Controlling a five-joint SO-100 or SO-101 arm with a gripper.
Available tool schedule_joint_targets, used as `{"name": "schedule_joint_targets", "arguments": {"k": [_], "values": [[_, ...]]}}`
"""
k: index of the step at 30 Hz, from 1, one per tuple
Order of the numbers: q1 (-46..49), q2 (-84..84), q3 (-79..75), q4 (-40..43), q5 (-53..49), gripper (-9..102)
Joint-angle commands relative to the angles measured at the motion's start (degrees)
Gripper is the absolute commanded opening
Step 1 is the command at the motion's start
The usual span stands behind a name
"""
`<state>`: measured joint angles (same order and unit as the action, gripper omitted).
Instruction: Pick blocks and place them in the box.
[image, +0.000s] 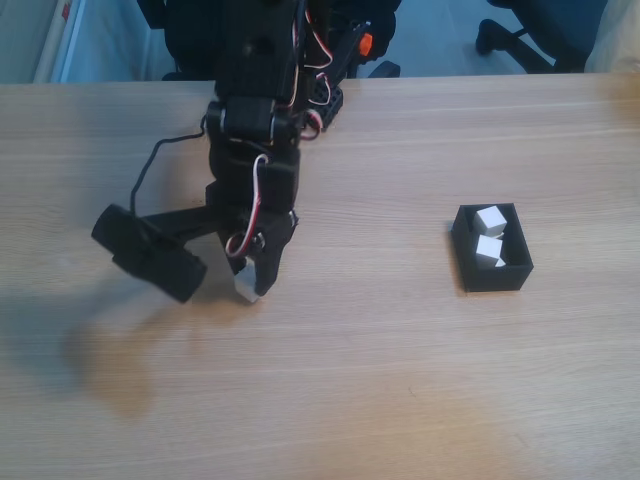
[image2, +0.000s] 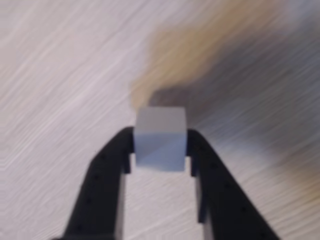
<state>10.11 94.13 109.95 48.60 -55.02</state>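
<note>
White cube in our grip

Our gripper clamps a plain white block; the black box, well to its right in the fixed view, holds two more.

two blocks in box, gripper left

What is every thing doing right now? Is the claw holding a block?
gripper: shut on a block, one of the fingers on each side.
held block: pinched just above the table.
box: open on top, upright on the table.
two blocks in the box: lying inside, loose.
</note>
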Motion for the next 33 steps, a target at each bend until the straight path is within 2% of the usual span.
{"name": "schedule_joint_targets", "arguments": {"k": [1,9,16,23,33], "values": [[-3.4,9.1,1.4,0.3,-1.2,0],[-18.5,27.4,9.8,-0.4,-4.7,1],[-32.2,36.5,14.3,-0.4,-5.7,0],[-42.5,38.7,15.4,-2.2,-7.4,0],[-50.2,34.9,15.6,-10.5,-10.3,0]]}}
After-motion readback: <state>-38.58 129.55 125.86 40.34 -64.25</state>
